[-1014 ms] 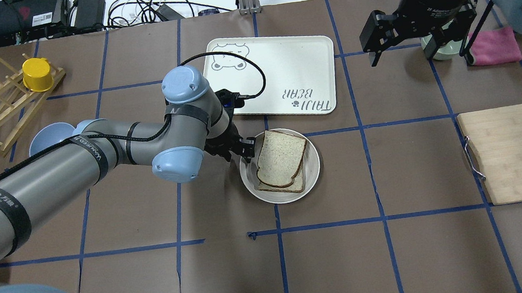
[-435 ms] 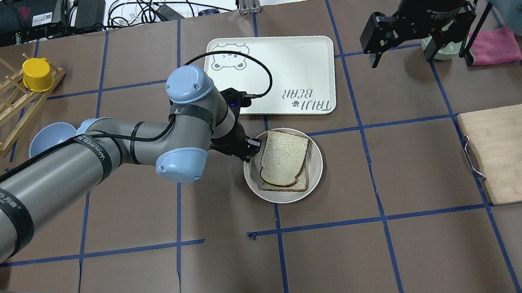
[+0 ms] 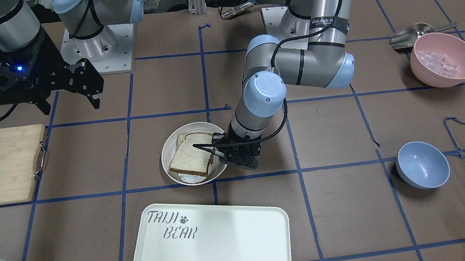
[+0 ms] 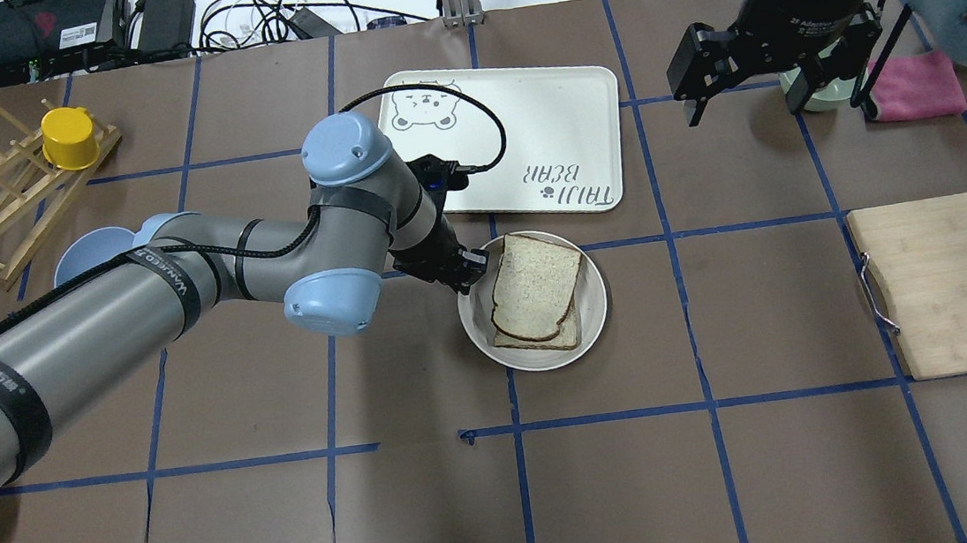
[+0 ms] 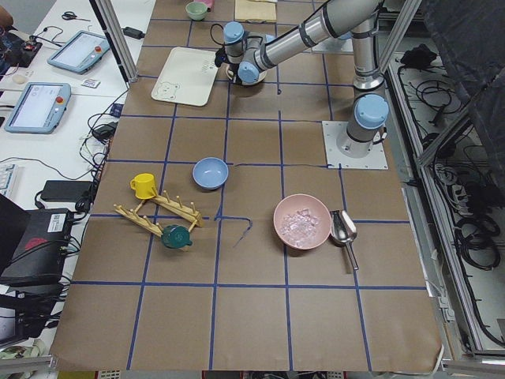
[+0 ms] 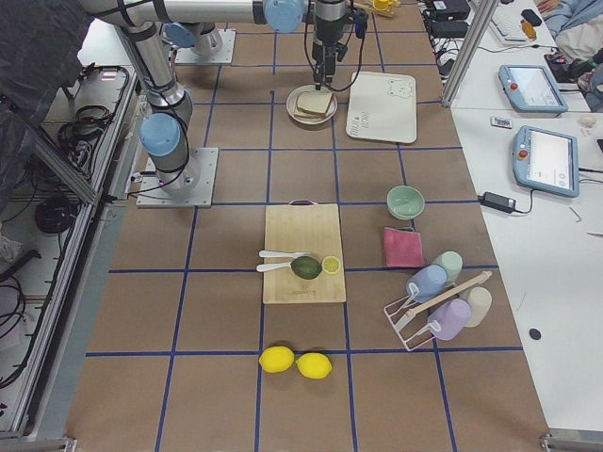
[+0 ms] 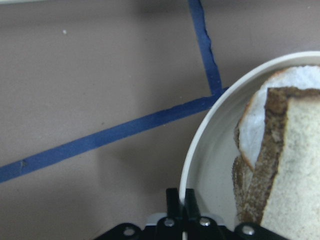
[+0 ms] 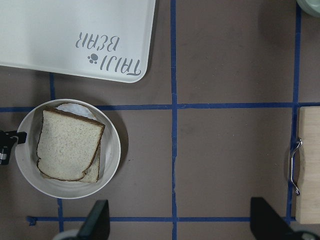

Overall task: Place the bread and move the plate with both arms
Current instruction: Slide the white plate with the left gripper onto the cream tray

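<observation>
A round white plate (image 4: 598, 309) was lifted slightly off the brown table (image 4: 734, 478), just beside a cream rectangular tray (image 4: 539, 115). A pale bread slice with dark brown crust (image 4: 535, 284) lay on the plate, atop a second slice (image 4: 574, 334). The left gripper (image 7: 181, 200) pinched the plate's rim, jaws nearly together. The right gripper (image 8: 180, 227) hung spread wide, holding nothing, well apart from the plate.
</observation>
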